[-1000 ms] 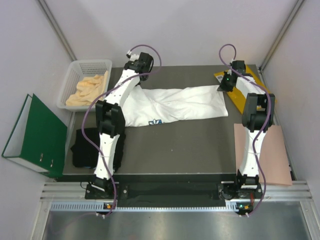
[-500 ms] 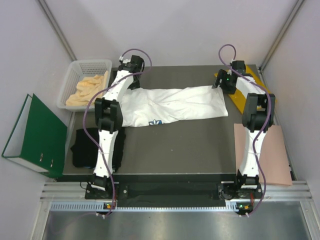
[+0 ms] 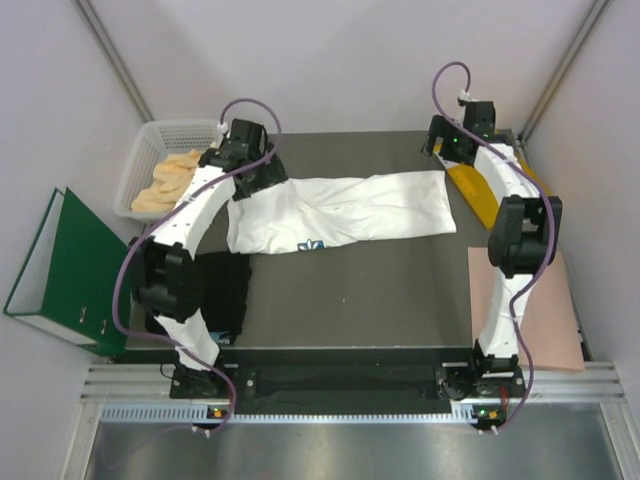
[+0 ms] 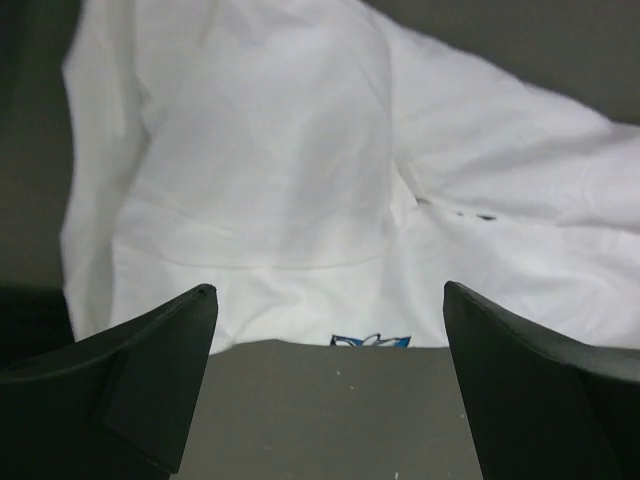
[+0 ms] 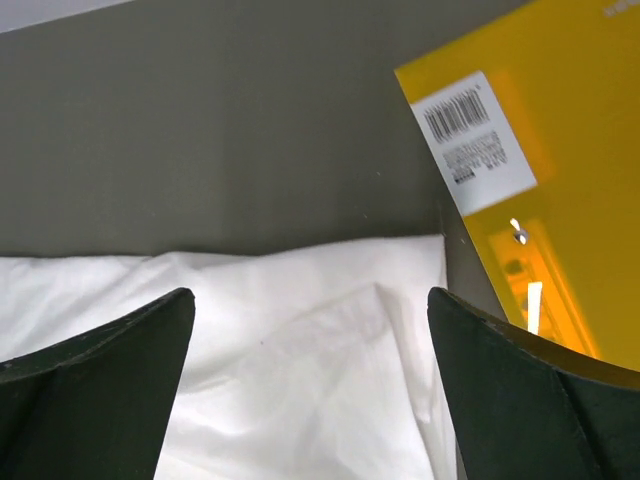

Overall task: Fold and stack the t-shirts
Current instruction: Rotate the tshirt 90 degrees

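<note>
Green binder: a stiff green binder (image 3: 72,268) is standing upright at the table's left edge, slightly angled.
Basket: a white plastic lattice basket (image 3: 180,130) is sitting at the far left corner and holding a crumpled yellow cloth (image 3: 172,178) with a fleecy look.
Black t-shirt: the black t-shirt (image 3: 226,296) is lying in a soft dark heap at the near left of the table. The left arm is crossing over part of it, so I cannot tell whether it is folded.
Left gripper: the left gripper (image 4: 328,290) is hanging over the left end of the white shirt. Its two dark wedge-shaped fingers are standing wide apart with nothing between them.
White t-shirt: the white t-shirt (image 3: 350,205) is stretching as a long, narrow band across the far half of the table. Its cloth (image 4: 280,170) is smooth, with shallow creases and overlapping layers.
Print: a small blue-and-daisy print (image 3: 313,244) is showing at the shirt's near edge (image 4: 372,341).
Table: the matte dark grey table (image 3: 360,300) is lying bare in front of the shirt.
Right gripper: the right gripper (image 5: 310,295) is hovering above the shirt's right end (image 5: 300,380), its fingers spread and gripping nothing.
Envelope: a flat, glossy orange-yellow envelope (image 3: 478,195) is lying just beside the shirt's right end. A white barcode label (image 5: 475,140) is sitting near its corner (image 5: 550,90).
Paper sheet: a thin pink paper sheet (image 3: 535,300) is overhanging the table's near right edge.
</note>
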Available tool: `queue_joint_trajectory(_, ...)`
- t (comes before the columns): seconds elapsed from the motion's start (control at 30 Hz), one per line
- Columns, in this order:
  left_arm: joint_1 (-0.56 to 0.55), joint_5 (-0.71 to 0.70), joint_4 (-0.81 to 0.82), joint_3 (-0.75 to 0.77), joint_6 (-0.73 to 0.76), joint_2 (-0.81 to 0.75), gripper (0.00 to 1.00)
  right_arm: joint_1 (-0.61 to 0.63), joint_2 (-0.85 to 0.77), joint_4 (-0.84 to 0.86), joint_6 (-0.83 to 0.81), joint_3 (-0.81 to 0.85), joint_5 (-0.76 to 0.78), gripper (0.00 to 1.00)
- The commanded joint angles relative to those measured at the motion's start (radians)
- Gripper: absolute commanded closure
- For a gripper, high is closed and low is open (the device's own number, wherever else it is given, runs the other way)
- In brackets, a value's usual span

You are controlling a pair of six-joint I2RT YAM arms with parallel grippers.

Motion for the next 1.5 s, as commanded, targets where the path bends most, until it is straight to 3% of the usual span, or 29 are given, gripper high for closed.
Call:
queue_joint_trajectory(0.0, -0.005, 0.318, 0.119, -0.242, -0.194, -0.043, 0.01, 0.037, 0.133, -0.01, -0.043, 0.124, -0.032, 0.0)
queue_joint_trajectory(0.17, -0.007, 0.399, 0.183, -0.419, -0.305, -0.048, 0.01, 0.069, 0.237, -0.036, -0.083, 0.249, -0.031, 0.01)
queue_joint_trajectory(0.67, -0.005, 0.311, 0.066, -0.317, -0.408, 0.152, 0.01, 0.077, 0.386, -0.07, -0.117, 0.356, -0.065, 0.0)
queue_joint_trajectory(0.73, -0.007, 0.308, 0.045, -0.289, -0.411, 0.195, 0.05, 0.08, 0.377, -0.096, -0.108, 0.355, -0.062, 0.0)
queue_joint_trajectory(0.8, -0.004, 0.295, 0.018, -0.248, -0.414, 0.219, 0.17, 0.083, 0.363, -0.131, -0.102, 0.352, -0.029, 0.03)
queue_joint_trajectory(0.83, -0.005, 0.288, 0.012, -0.217, -0.414, 0.244, 0.24, 0.088, 0.356, -0.174, -0.103, 0.352, -0.023, 0.06)
queue_joint_trajectory(0.87, -0.004, 0.285, 0.009, -0.203, -0.411, 0.256, 0.34, 0.088, 0.354, -0.203, -0.105, 0.352, -0.002, 0.17)
queue_joint_trajectory(0.9, -0.005, 0.274, -0.001, -0.188, -0.409, 0.27, 0.56, 0.089, 0.347, -0.228, -0.108, 0.347, 0.006, 0.27)
queue_joint_trajectory(0.93, -0.004, 0.271, -0.005, -0.159, -0.406, 0.294, 0.69, 0.089, 0.343, -0.251, -0.108, 0.344, 0.009, 0.4)
queue_joint_trajectory(0.97, -0.002, 0.268, -0.011, -0.142, -0.403, 0.31, 0.83, 0.088, 0.34, -0.307, -0.106, 0.339, 0.009, 0.72)
queue_joint_trajectory(1.0, 0.001, 0.257, -0.032, -0.12, -0.402, 0.324, 1.0, 0.089, 0.333, -0.334, -0.108, 0.326, 0.012, 0.87)
queue_joint_trajectory(1.07, 0.006, 0.232, -0.061, -0.06, -0.396, 0.368, 1.0, 0.089, 0.31, -0.38, -0.109, 0.284, 0.017, 0.99)
queue_joint_trajectory(1.1, 0.009, 0.222, -0.071, -0.041, -0.393, 0.39, 1.0, 0.089, 0.269, -0.381, -0.109, 0.213, 0.02, 1.0)
queue_joint_trajectory(1.3, 0.032, 0.143, -0.086, 0.13, -0.334, 0.48, 1.0, 0.091, 0.054, -0.401, -0.108, -0.077, 0.012, 1.0)
queue_joint_trajectory(1.47, 0.038, 0.137, -0.092, 0.381, -0.262, 0.597, 1.0, 0.098, -0.136, -0.461, -0.092, -0.271, -0.031, 0.99)
